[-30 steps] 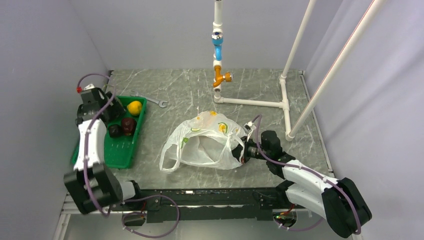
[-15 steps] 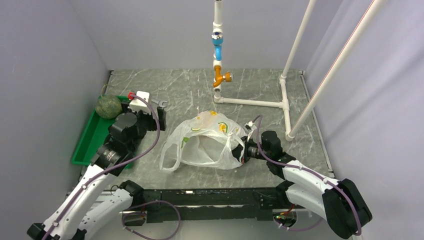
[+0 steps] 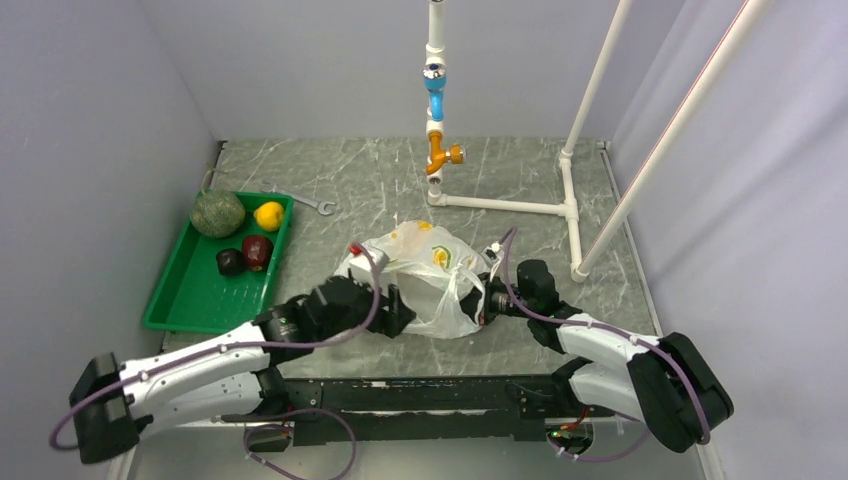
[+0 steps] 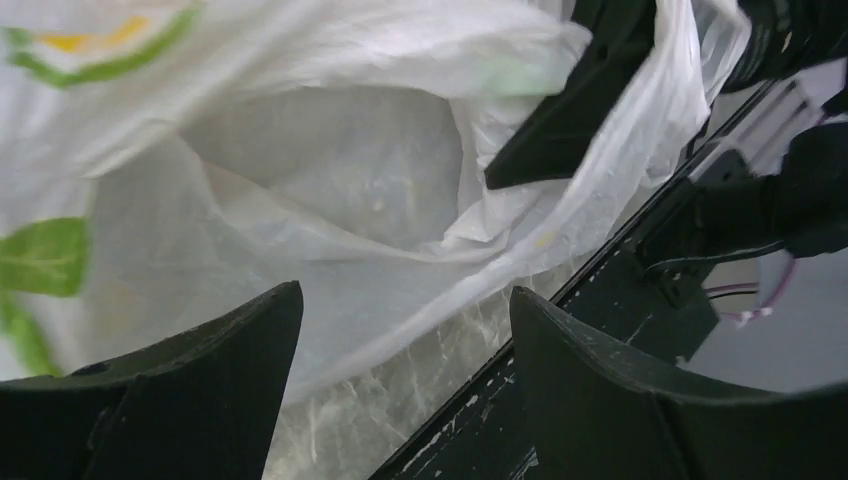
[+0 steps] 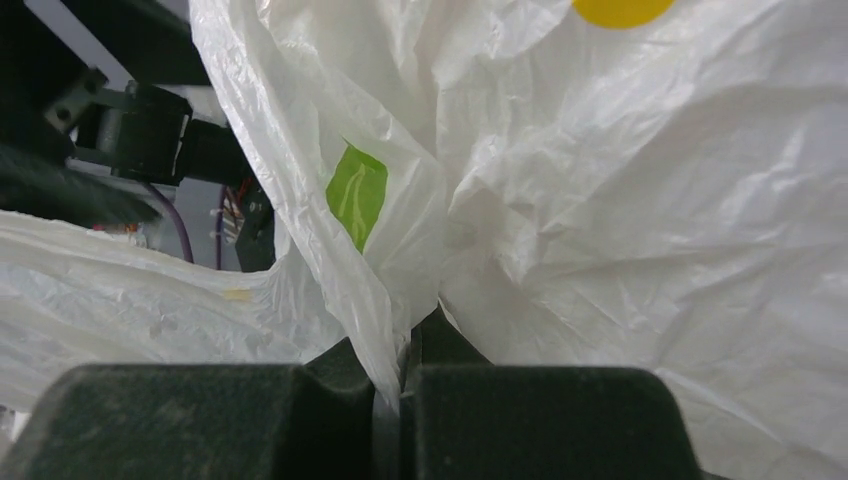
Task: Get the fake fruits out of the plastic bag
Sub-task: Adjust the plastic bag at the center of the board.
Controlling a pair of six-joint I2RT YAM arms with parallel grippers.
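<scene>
Quick status from the remote desk. The plastic bag (image 3: 425, 265) sits mid-table, a bit toward the near edge. Its open mouth faces the near edge and its long axis runs roughly left to right.

My right gripper (image 5: 400, 375) has its jaws pressed together on a bunched fold of film at the bag's right end, so that side is pinned. My left gripper (image 4: 405, 290) hangs right at the mouth with its fingers spread wide and nothing between them. The opening lies straight ahead of it, toward the right edge.

The left wrist view looks into the bag and shows only crumpled white film and printed leaves. I can't make out any fruit in there, though the folds could hide something small.

Over by the left edge, toward the far-left corner, the green tray (image 3: 200, 290) holds the melon (image 3: 218, 213), the lemon (image 3: 268, 215), the apple (image 3: 258, 250) and a darker small fruit (image 3: 229, 262).

My guess is we're basically done. The left arm is closest, so it's the one to probe straight in toward the far edge and check for leftovers.
</scene>
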